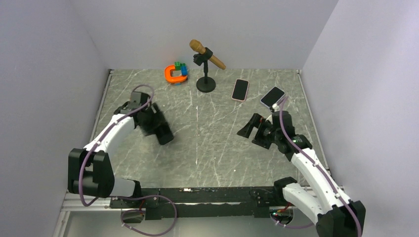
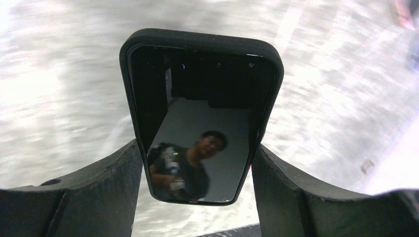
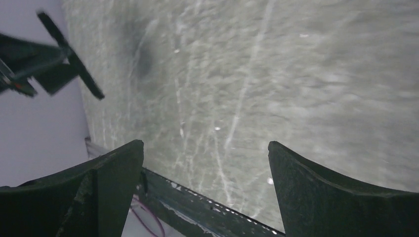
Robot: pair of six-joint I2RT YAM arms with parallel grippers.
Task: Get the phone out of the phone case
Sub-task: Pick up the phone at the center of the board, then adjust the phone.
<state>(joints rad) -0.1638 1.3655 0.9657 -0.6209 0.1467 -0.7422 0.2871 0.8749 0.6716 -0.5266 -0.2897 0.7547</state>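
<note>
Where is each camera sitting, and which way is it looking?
Top camera: up high behind the arms, looking down on the table; left arm and right arm show.
Left wrist: on the left gripper, looking along its fingers at the cased phone they grip.
Right wrist: on the right gripper, looking down at the table between its open fingers.
Shared: top and left wrist both show the cased phone.

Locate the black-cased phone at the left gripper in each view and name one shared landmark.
Top external: cased phone left of centre, in the left gripper.
Left wrist: cased phone fills the centre, between its fingers.
Right wrist: cannot tell; a dark shape at upper left may be it.
Shared landmark: the marbled table.
</note>
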